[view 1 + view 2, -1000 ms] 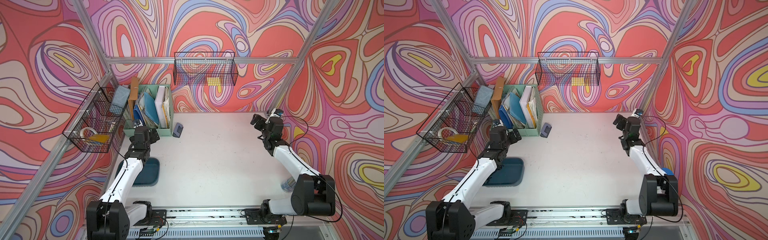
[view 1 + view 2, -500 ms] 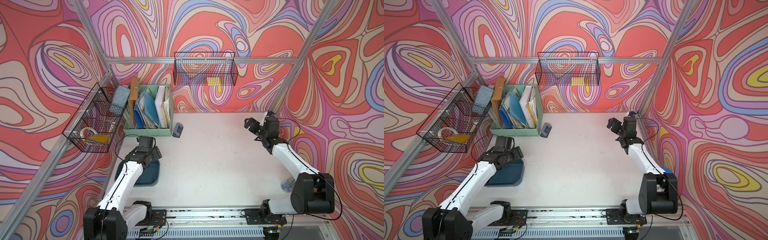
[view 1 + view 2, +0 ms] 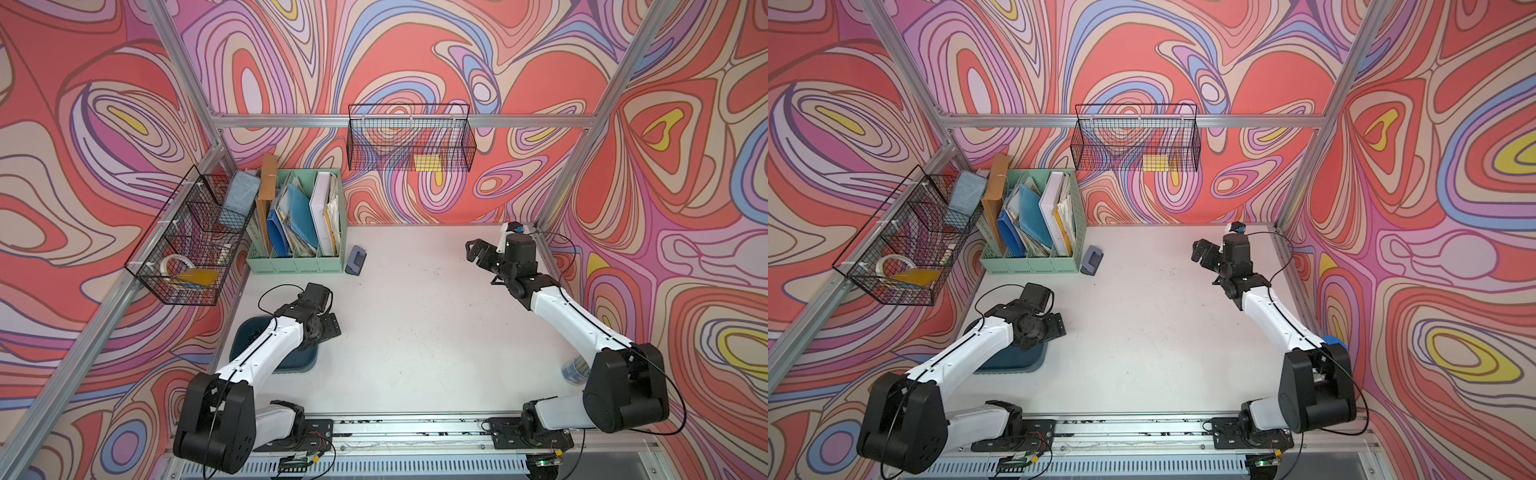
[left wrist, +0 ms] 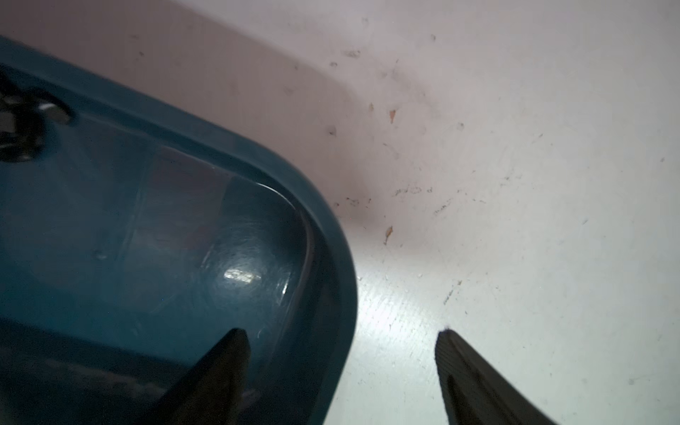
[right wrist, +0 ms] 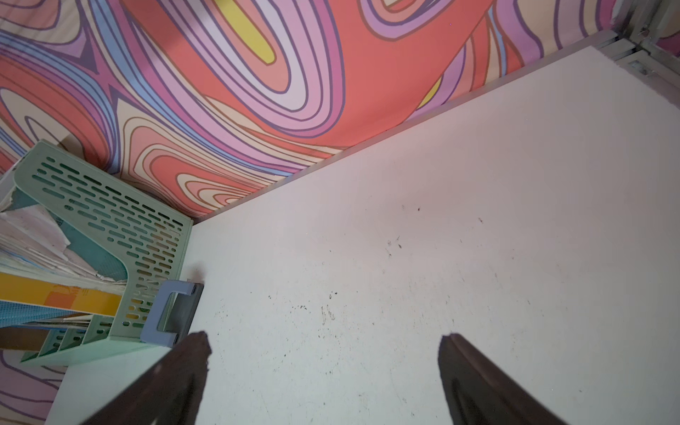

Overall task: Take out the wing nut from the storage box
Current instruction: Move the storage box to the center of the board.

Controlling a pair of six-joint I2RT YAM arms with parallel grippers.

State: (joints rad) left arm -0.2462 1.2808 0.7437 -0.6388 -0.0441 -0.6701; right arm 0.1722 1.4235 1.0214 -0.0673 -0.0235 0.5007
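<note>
Teal-blue plastic storage box at the table's left edge, towards the front, partly hidden under the left arm in both top views. Low over the box's rounded corner facing the table's middle, left gripper: released, jaws apart, gripping nothing, one finger above the box floor, its twin over bare tabletop in the left wrist view. Dark, blurred hardware inside the box, well apart from those fingers; wing nut not distinguishable there. Near the back right corner, above the tabletop, right gripper, likewise released and empty. Mint-green file organiser in the back left corner, grey-blue hole punch just beside it.
</note>
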